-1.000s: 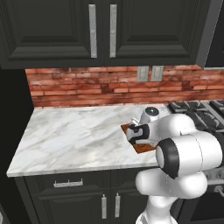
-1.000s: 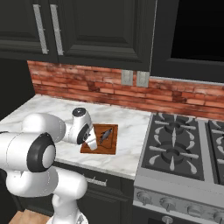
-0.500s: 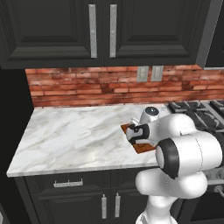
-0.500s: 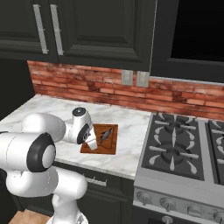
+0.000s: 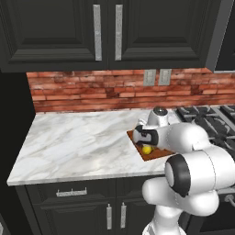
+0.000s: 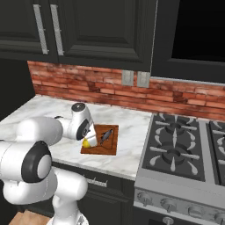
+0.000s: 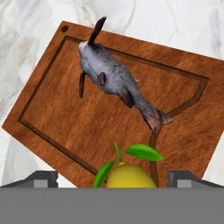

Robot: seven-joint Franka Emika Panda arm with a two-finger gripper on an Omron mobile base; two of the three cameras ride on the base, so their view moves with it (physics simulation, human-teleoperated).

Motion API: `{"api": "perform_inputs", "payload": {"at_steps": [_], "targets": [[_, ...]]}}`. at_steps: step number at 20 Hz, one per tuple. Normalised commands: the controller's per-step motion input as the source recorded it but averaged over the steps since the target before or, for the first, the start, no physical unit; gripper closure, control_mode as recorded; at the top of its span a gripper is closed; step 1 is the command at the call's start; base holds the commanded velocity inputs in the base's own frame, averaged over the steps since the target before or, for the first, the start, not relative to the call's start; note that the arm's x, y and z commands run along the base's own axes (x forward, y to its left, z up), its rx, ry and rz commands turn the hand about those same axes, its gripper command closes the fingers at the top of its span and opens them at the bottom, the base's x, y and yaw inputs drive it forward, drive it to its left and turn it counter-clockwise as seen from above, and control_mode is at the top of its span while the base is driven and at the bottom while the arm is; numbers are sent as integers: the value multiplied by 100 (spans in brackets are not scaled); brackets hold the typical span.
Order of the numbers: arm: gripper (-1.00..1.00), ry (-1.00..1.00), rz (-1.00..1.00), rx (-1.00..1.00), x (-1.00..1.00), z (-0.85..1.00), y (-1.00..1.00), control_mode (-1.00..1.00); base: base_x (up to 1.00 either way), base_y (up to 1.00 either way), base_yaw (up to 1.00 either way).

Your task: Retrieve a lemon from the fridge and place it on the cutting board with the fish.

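Resting lemon [image 7: 130,176] on cutting board [image 7: 57,122], unlabelled

Arm [image 5: 183,137] bent fwd & down from base, elbow low, wrist angled downward. Gripper [image 7: 118,177] jaws spread wide apart, 2 finger tips [image 7: 41,178] far to each side in hand view. Nothing clamped between them.
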Motion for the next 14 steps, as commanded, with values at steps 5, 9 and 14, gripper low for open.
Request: {"api": "perform_inputs", "payload": {"at_steps": [5,9,14], "targets": [[-100,4,0,0,0,50,-2,-100,0,0,0],[-100,12,-3,0,-10,40,-3,-100,0,0,0],[-100,19,-1,-1,-35,12,0,-100,0,0,0]]}}
